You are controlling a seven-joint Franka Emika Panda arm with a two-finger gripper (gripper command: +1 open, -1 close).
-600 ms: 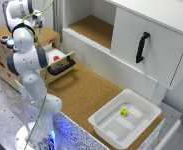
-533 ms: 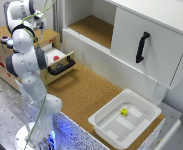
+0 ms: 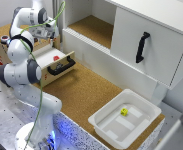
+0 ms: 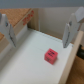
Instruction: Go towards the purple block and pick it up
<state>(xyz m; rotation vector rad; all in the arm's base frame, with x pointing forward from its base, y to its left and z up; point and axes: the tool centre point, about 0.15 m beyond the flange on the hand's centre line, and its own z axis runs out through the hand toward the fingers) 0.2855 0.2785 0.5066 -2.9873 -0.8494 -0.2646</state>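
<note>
My gripper (image 3: pixel 51 35) hangs above the open white drawer (image 3: pixel 43 56) at the exterior view's left. Its jaws are open and empty. In the wrist view the two fingers (image 4: pixel 69 29) stand wide apart over the drawer floor, with my gripper (image 4: pixel 37 32) above and apart from a small block (image 4: pixel 50 54). That block looks red-pink here, and it shows as a red spot in the drawer in the exterior view (image 3: pixel 56 58). I see no clearly purple block in either view.
The drawer has a black handle (image 3: pixel 61 67) and sits in a wooden box (image 3: pixel 2 41). A white cabinet with a black handle (image 3: pixel 142 46) stands at the back. A white bin (image 3: pixel 141 123) holding a small yellow object (image 3: pixel 124 112) sits on the cork surface.
</note>
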